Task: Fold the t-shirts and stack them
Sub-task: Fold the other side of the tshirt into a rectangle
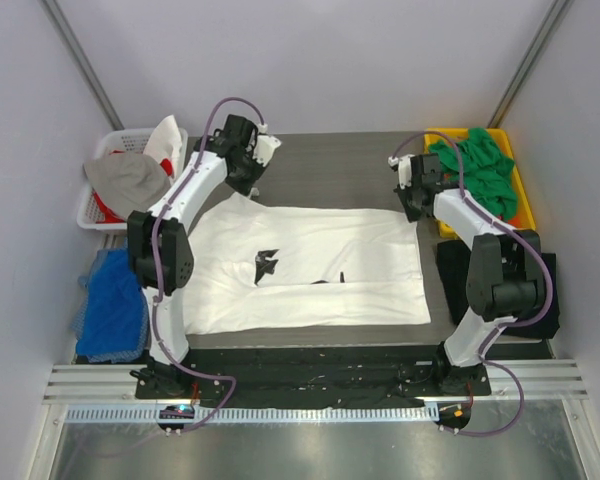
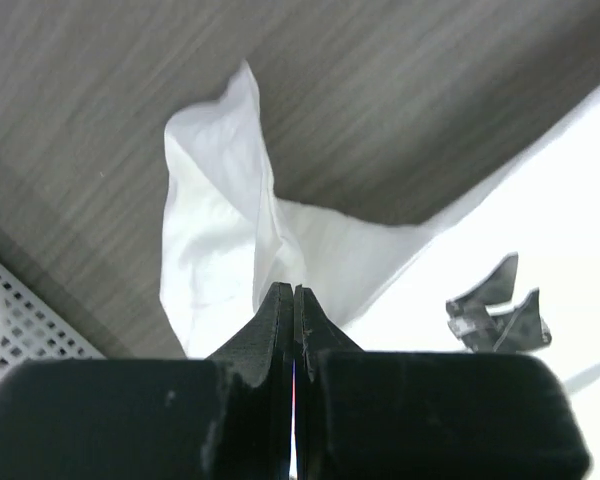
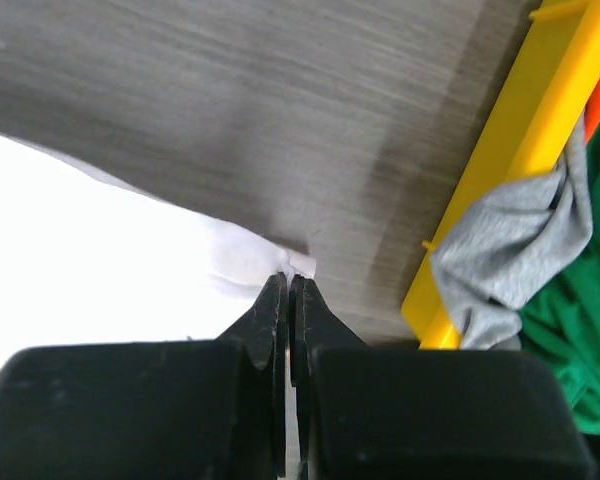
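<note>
Two far corners of the white shirt [image 1: 320, 265] are pinched, one in the closed left gripper [image 2: 293, 292], one in the closed right gripper [image 3: 289, 282], and the shirt is laid long from left to right, spread toward the tabletop's [image 1: 330, 165] near edge.

White mesh basket [image 1: 125, 137] far left, yellow bin [image 1: 450, 132] far right

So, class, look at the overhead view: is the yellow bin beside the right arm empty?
No, green t-shirts lie heaped inside the yellow bin.
</note>
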Robot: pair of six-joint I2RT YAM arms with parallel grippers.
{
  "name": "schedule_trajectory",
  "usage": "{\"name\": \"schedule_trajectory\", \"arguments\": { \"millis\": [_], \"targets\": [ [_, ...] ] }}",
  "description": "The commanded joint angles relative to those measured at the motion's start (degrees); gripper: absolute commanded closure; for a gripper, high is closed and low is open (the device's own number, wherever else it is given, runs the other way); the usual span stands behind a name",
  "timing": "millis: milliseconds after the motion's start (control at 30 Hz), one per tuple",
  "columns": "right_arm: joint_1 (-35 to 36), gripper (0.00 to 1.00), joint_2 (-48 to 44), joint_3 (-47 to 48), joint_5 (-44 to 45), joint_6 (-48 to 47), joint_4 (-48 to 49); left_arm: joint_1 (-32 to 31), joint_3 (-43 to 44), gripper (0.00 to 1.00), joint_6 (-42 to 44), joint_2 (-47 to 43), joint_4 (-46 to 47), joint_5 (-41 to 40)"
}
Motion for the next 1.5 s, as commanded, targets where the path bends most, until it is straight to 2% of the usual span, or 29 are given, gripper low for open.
{"name": "schedule_trajectory", "arguments": {
  "millis": [0,233,667,1467],
  "targets": [
    [-0.2,0.99,-6.36,-1.96,-2.31,-0.74,-1.46,-1.07,-3.97,1.0,1.52,-7.05,-2.81,-1.42],
    [-0.11,0.99,-11.11,-5.48,-4.25,-1.53,-4.71,-3.27,-9.77,1.0,2.31,-11.27,-6.06,-2.12],
    [1.03,0.99,-14.0,-8.03,-14.7,-5.75,-10.6,-5.65,-15.4,1.0,3.01,-16.37,-11.69,-4.67],
    [1.12,0.99,-20.07,-16.82,-11.37,-12.87,-14.91,-9.07,-22.69,1.0,2.4,-22.26,-16.87,-4.76]
  ]
}}
